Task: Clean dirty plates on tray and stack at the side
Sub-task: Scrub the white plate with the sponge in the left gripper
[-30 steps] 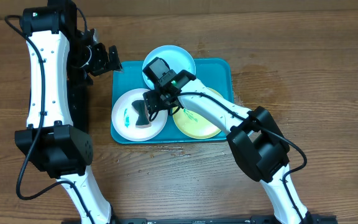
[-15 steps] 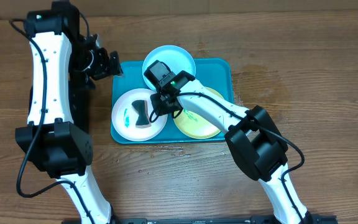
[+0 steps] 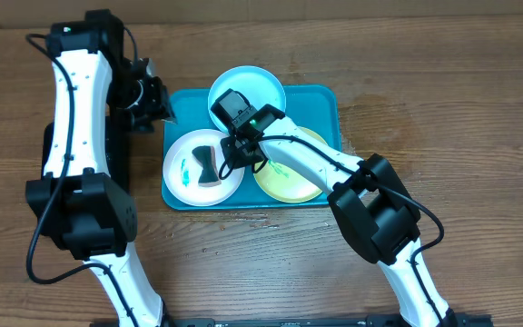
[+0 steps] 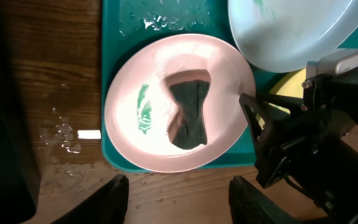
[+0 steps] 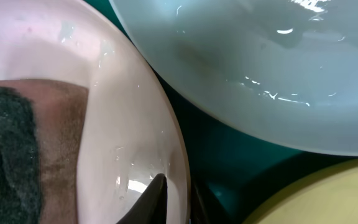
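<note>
"White plate sits lower left on the tray, sponge on it, long side running up-down in frame. Which arm's nearer?"

"Right gripper, it's at the plate's right rim, so the plate lies frame-left of it. Jaws are nearly closed and straddle that rim. Looks pinched on it."

"Left gripper?"

"Upper left, off the tray, well apart from the plate. Roughly half open, fingertips apart in its wrist view, nothing between them."
</note>
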